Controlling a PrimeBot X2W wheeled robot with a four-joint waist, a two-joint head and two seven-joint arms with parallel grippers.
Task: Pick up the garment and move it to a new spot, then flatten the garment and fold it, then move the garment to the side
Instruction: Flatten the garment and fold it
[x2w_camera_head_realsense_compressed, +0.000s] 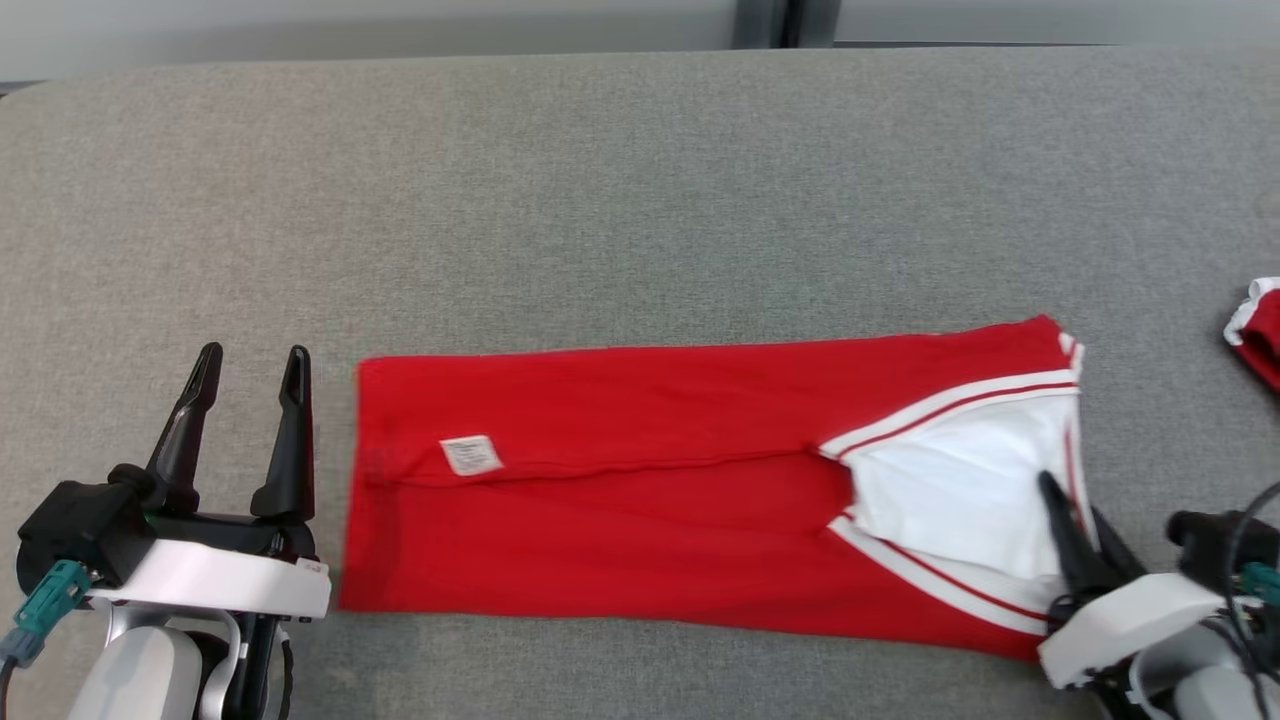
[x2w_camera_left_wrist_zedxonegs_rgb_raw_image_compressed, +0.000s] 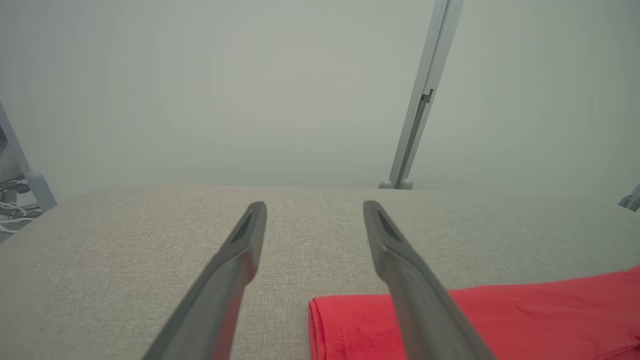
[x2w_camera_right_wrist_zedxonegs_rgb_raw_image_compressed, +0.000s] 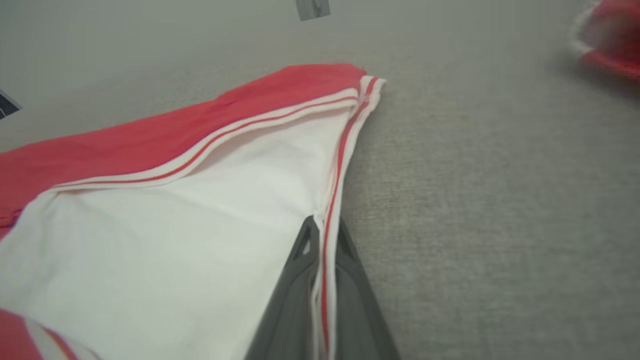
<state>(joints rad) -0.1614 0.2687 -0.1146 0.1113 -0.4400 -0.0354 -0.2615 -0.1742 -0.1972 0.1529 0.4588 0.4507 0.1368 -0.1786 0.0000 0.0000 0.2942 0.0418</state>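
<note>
Dark fingers of the right pincer (x2w_camera_head_realsense_compressed: 1072, 500) are pinched together on the garment (x2w_camera_head_realsense_compressed: 640, 480), gripping its white, red-striped trim. In the right wrist view the trim edge runs straight down between the two closed fingers of this pincer (x2w_camera_right_wrist_zedxonegs_rgb_raw_image_compressed: 325, 225), with white cloth at its 9 o'clock and bare grey at 3.

From that grip the garment (x2w_camera_right_wrist_zedxonegs_rgb_raw_image_compressed: 125, 145) lies flat, stretching toward 9 o'clock across the grey cloth-covered table (x2w_camera_head_realsense_compressed: 640, 180). It is a long red band with a white V-shaped panel at the pincer end. A small white label (x2w_camera_head_realsense_compressed: 471, 455) sits near the far hem.

The left pincer (x2w_camera_head_realsense_compressed: 253, 352) is at 8 o'clock in the head view, fingers spread wide with nothing between them. The garment's hem lies just beside it at 3 o'clock, with a strip of grey showing between. In the left wrist view this pincer (x2w_camera_left_wrist_zedxonegs_rgb_raw_image_compressed: 315, 205) points across bare table, and the red hem corner (x2w_camera_left_wrist_zedxonegs_rgb_raw_image_compressed: 525, 310) sits at 5 o'clock behind one finger.

A second red-and-white cloth (x2w_camera_head_realsense_compressed: 1258, 325) lies well apart, at 2 o'clock of the right pincer. It is blurred in the right wrist view (x2w_camera_right_wrist_zedxonegs_rgb_raw_image_compressed: 610, 40).

A grey post (x2w_camera_left_wrist_zedxonegs_rgb_raw_image_compressed: 420, 100) stands beyond the table's far edge.
</note>
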